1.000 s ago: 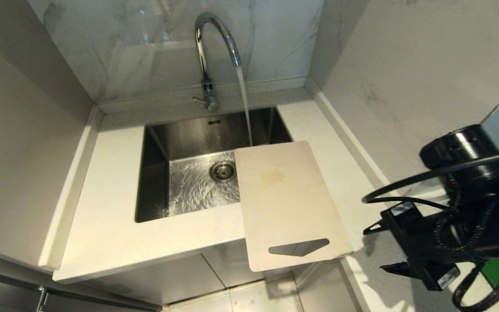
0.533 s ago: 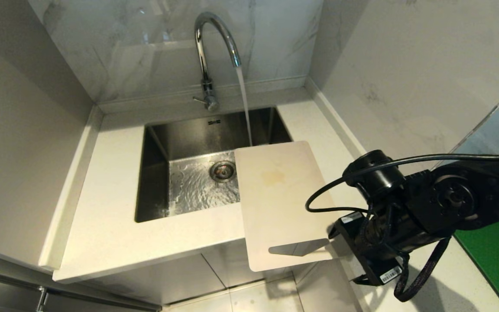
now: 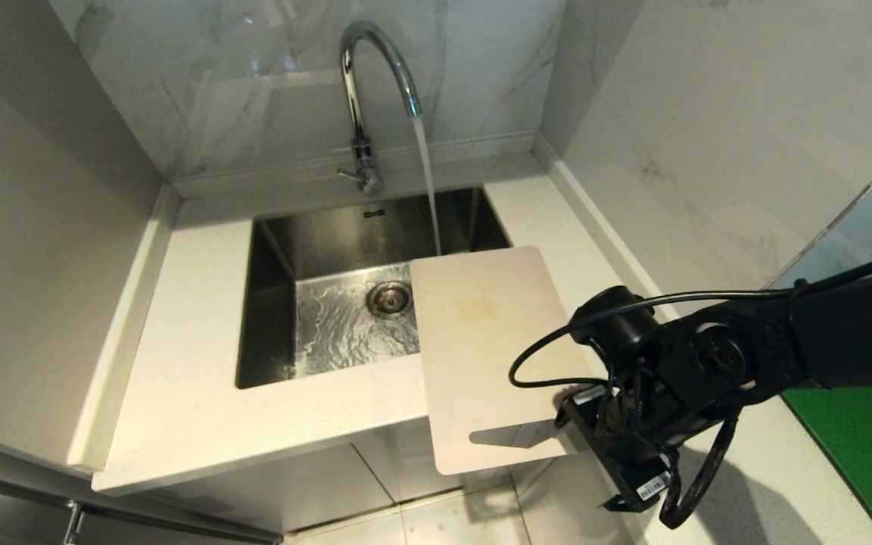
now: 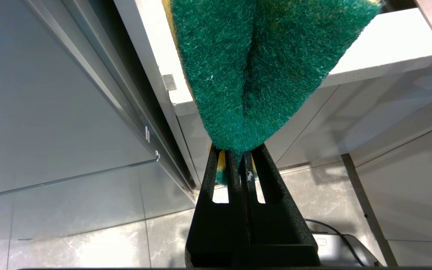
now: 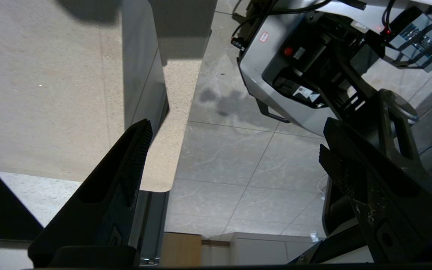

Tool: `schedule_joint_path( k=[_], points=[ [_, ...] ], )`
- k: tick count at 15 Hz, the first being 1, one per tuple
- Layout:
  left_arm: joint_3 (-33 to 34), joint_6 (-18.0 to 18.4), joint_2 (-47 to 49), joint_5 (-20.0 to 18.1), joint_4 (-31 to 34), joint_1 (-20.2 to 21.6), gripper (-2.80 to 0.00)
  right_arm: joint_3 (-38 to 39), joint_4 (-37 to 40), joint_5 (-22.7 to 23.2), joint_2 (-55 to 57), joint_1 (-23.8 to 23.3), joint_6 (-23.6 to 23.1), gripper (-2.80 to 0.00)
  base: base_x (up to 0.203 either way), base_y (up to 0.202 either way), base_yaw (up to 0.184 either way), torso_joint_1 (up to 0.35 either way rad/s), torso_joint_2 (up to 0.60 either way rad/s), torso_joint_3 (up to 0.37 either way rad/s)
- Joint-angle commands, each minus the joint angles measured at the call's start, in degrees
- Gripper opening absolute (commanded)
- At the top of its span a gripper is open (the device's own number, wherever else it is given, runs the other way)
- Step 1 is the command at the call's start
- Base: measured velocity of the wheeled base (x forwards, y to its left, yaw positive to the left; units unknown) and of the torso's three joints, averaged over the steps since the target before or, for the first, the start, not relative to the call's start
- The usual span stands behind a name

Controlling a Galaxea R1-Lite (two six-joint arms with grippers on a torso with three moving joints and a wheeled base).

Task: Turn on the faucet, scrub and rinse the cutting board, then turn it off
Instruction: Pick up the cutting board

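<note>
Water runs from the faucet (image 3: 375,91) into the sink (image 3: 284,250). The cutting board (image 3: 493,356) lies partly over the sink, its handle end sticking out past the counter edge. Our right gripper (image 5: 234,165) is wide open and empty near that end; a bump could tip it off. Our left gripper (image 4: 238,157) squeezes a green sponge (image 4: 261,67).

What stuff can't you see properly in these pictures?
- Board's handle-end corner, head view: the right arm covers it.
- Right end effector, head view: hidden under its own wrist; whether it touches the board can't be told.
- Sponge, left wrist view: top cut off by the picture's edge.
- Sink floor under the board: covered.
</note>
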Motion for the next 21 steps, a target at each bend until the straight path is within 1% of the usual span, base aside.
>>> schedule_joint_path(
  k=[1, 10, 21],
  points=[
    [-0.01, -0.02, 0.07, 0.02, 0.04, 0.01, -2.80, 0.00, 0.13, -0.05, 1.75, 0.47, 0.25, 0.00, 0.000, 0.000, 0.000, 0.000, 0.00, 0.000],
    [-0.01, -0.02, 0.07, 0.02, 0.04, 0.01, -2.80, -0.09, -0.65, 0.21, 5.46, 1.83, 0.06, 0.00, 0.000, 0.000, 0.000, 0.000, 0.00, 0.000],
    [-0.01, -0.02, 0.07, 0.02, 0.04, 0.01, -2.80, -1.35, -3.44, 0.13, 9.04, 2.55, 0.06, 0.00, 0.000, 0.000, 0.000, 0.000, 0.00, 0.000]
  ],
)
